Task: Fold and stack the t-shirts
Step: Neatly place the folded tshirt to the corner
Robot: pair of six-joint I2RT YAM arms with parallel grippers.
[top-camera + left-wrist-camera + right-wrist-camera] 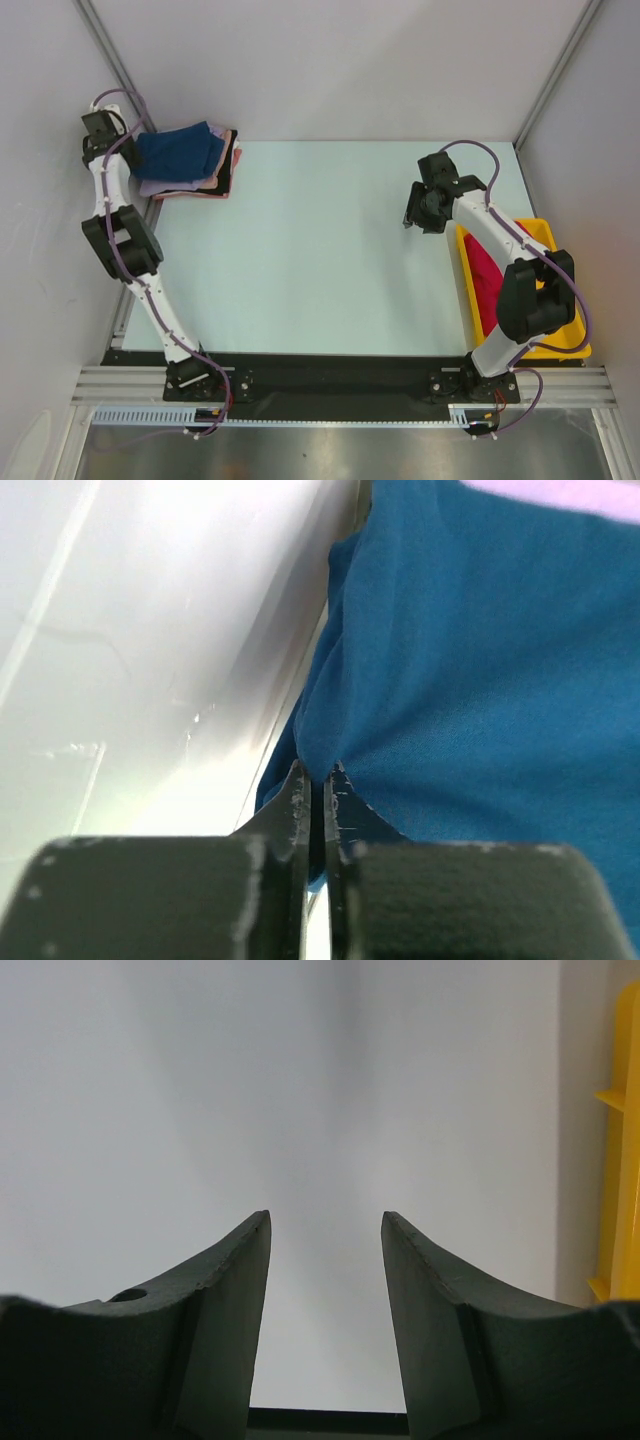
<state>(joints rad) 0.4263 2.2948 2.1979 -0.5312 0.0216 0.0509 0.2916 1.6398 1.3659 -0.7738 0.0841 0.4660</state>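
Left hand (315, 777) fingers together, tips at edge of navy shirt (180, 152); can't tell if cloth is pinched. Navy shirt tops stack (226, 172) of lavender, pink, black shirts at far-left corner of counter (300, 250). Right hand (325, 1218) fingers apart, empty, above counter beside yellow tray (562, 345) holding crimson shirt (485, 270).

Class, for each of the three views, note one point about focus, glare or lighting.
Top external: even light, sharp throughout. Left wrist: glare whitens the wall; the near navy t-shirt is soft. Right wrist: flat, featureless background; yellow tray blurred at the edge.
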